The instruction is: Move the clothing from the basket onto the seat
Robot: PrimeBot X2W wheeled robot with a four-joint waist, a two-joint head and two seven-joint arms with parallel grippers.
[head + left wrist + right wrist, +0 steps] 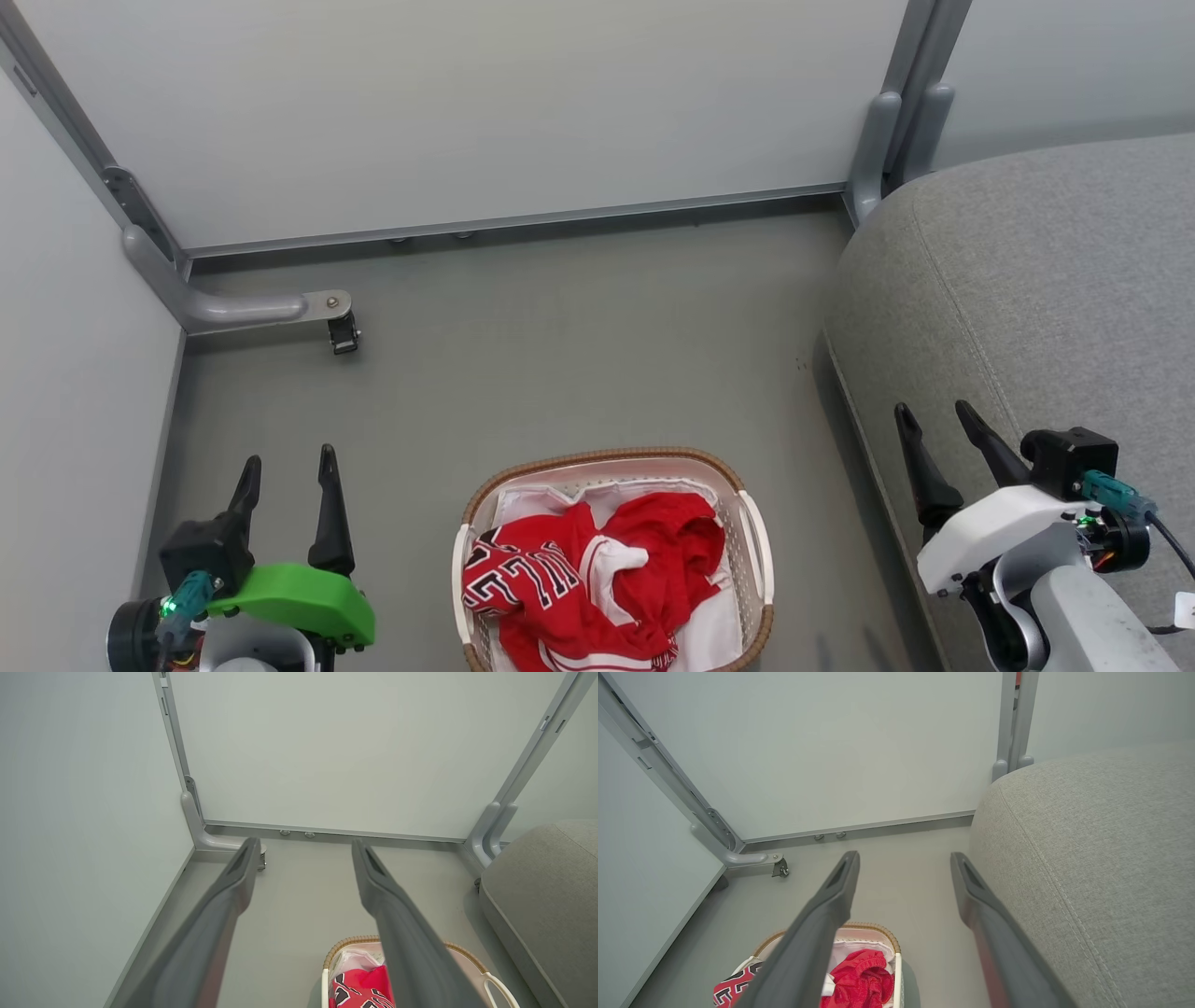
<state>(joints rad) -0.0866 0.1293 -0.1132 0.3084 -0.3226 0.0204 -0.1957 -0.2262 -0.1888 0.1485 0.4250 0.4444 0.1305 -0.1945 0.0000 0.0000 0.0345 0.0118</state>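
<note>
The red clothing with white trim and black-and-white lettering lies crumpled inside the oval white basket with a brown woven rim, on the floor at the bottom centre of the head view. The clothing and basket also peek in at the bottom of the left wrist view, and the clothing in the right wrist view. The grey seat fills the right side. My left gripper stands open left of the basket. My right gripper stands open over the seat's left edge. Both hold nothing.
Pale partition walls close off the back and left. A grey metal foot with a caster juts from the left corner; another post stands by the seat. Bare grey floor lies beyond the basket.
</note>
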